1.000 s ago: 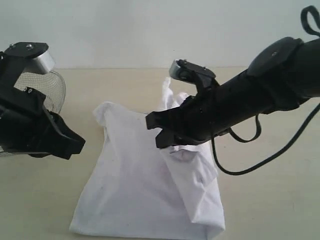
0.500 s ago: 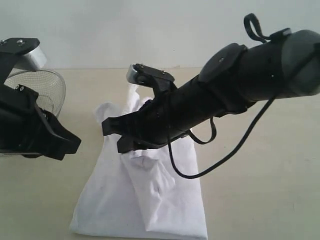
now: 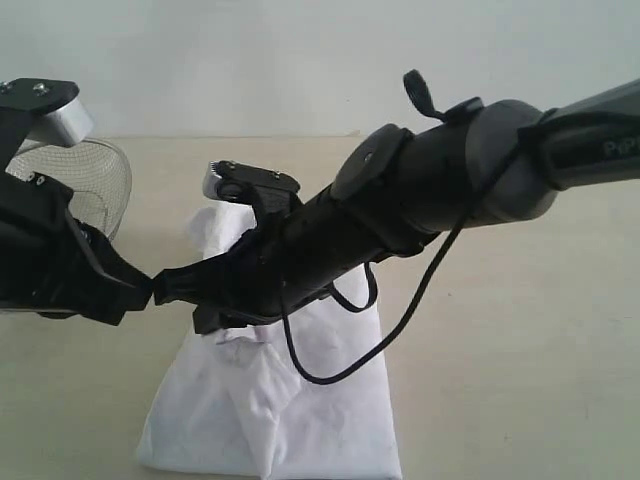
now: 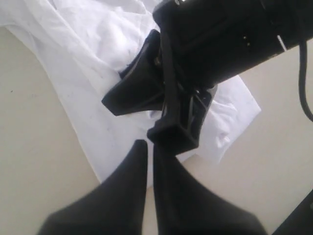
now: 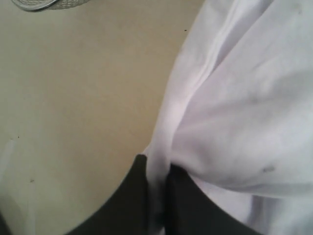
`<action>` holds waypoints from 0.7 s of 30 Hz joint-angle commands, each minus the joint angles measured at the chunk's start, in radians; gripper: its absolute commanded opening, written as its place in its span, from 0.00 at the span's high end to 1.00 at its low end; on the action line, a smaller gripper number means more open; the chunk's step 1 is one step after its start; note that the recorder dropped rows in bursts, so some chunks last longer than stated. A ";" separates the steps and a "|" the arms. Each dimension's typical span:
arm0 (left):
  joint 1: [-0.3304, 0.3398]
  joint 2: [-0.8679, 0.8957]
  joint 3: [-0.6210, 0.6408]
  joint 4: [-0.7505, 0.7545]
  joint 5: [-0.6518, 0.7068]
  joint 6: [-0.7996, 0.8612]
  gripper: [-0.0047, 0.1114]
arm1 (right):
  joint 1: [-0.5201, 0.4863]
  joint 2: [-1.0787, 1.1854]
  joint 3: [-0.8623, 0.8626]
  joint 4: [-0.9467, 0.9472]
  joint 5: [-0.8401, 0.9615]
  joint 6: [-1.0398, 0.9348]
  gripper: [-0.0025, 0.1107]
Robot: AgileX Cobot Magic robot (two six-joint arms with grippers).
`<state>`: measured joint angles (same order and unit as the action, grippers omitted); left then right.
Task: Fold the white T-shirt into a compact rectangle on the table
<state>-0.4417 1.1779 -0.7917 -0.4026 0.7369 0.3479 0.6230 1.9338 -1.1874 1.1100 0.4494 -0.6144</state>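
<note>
The white T-shirt (image 3: 330,420) lies partly folded on the table (image 3: 520,380), its print hidden. My right gripper (image 3: 190,305) reaches across the shirt to its left side. In the right wrist view this gripper (image 5: 157,169) is shut on a bunched fold of the shirt (image 5: 244,98), held above the table (image 5: 83,98). My left gripper (image 3: 140,290) hovers just left of it, almost touching. The left wrist view shows it (image 4: 149,144) shut with nothing in it, right beside the right gripper's fingers (image 4: 132,95) over the shirt (image 4: 98,49).
A round wire-mesh basket (image 3: 95,180) stands at the back left behind the left arm; its rim (image 5: 44,4) shows in the right wrist view. The right arm's cable (image 3: 400,320) hangs over the shirt. Bare tabletop lies to the right of the shirt.
The right arm has swept left across the shirt, pulling the gripped fold over with it, so the shirt looks narrower. The left arm has barely moved.
</note>
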 commanded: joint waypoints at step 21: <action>0.003 -0.009 0.000 0.008 0.012 -0.020 0.92 | 0.015 0.038 -0.053 0.057 0.003 -0.057 0.61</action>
<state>-0.4392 1.1720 -0.7917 -0.3914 0.7480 0.3420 0.6381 1.9833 -1.2322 1.1607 0.4292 -0.6570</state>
